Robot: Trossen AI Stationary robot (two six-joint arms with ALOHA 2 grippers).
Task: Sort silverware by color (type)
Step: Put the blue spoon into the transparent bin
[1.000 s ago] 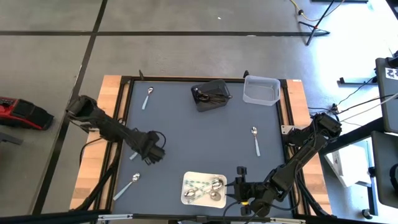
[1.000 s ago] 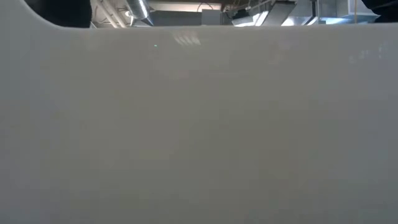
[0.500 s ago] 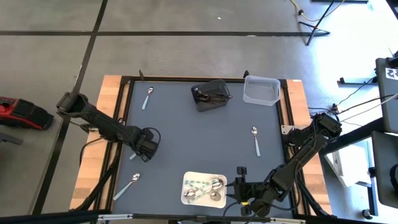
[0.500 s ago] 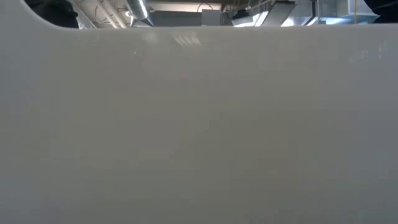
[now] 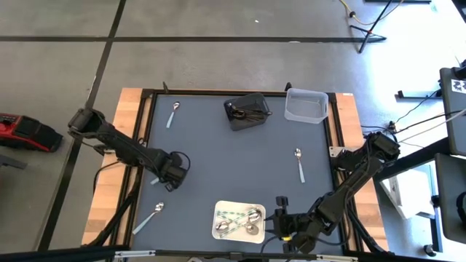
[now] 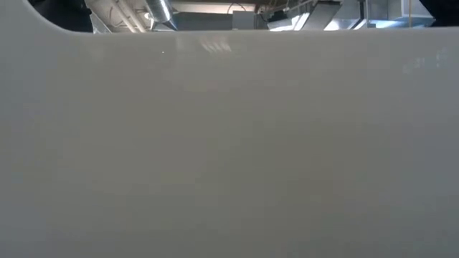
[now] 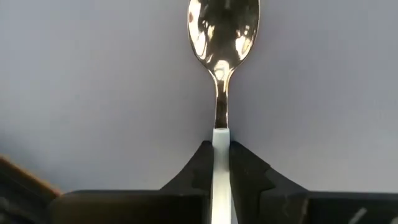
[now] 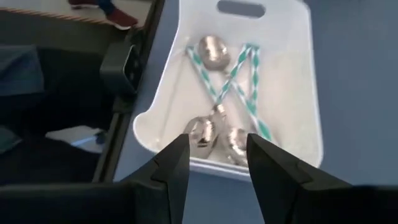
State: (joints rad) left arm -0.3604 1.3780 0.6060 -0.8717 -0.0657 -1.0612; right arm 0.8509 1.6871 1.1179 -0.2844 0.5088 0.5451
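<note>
Gripping a spoon [image 7: 222, 59]: left gripper [image 7: 221, 163] (not yet lifted).

1. Left gripper [image 7: 221, 163] closed on the spoon [image 7: 222, 56], pinching its white handle.
2. Shiny silver bowl points away from the fingers [image 7: 198, 168].
3. Grey-blue table mat [image 7: 93, 87] behind.

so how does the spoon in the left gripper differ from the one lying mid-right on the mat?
The left gripper is shut on a white-handled spoon near the mat's left edge; the lone spoon lies free, untouched. The held one's handle is pale, and so is the lone one's. Both have shiny silver bowls.
</note>
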